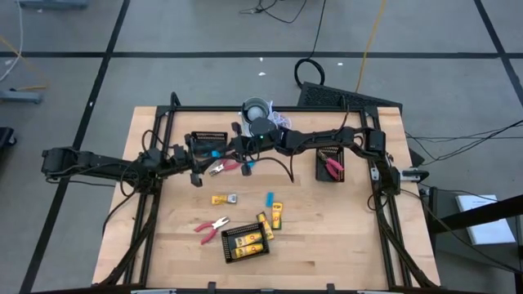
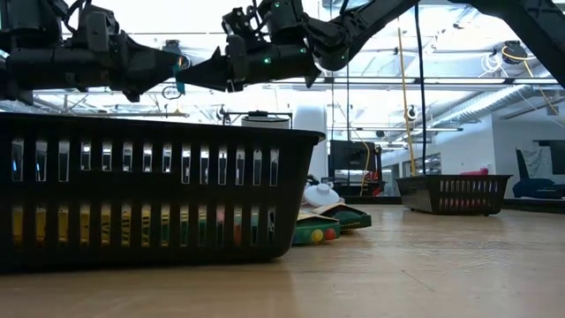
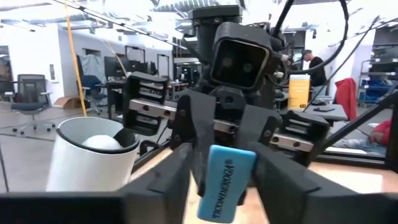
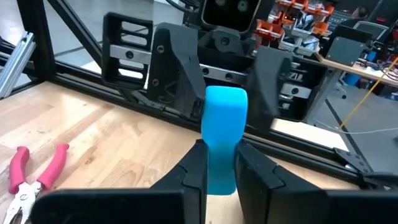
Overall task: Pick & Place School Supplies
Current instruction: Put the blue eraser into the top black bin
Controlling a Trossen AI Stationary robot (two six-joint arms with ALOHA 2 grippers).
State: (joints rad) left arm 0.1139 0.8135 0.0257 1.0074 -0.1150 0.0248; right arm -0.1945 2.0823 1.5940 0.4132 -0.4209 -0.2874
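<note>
Above the counter (image 1: 327, 245), centre-left in my high view, I'm mid-handover: right end effector (image 4: 217, 168) is clenched on the light-blue stick (image 4: 222, 140); left end effector (image 3: 224, 174) brackets its other end, half-closed. Next I need left's grip firm before right releases

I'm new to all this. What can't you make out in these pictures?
- Front basket, low view: its own slatted wall hides most of its contents.
- Light-blue stick, right wrist view: its lower end is hidden inside the right gripper.
- White cup, left wrist view: the rim hides what lies under the white ball.
</note>
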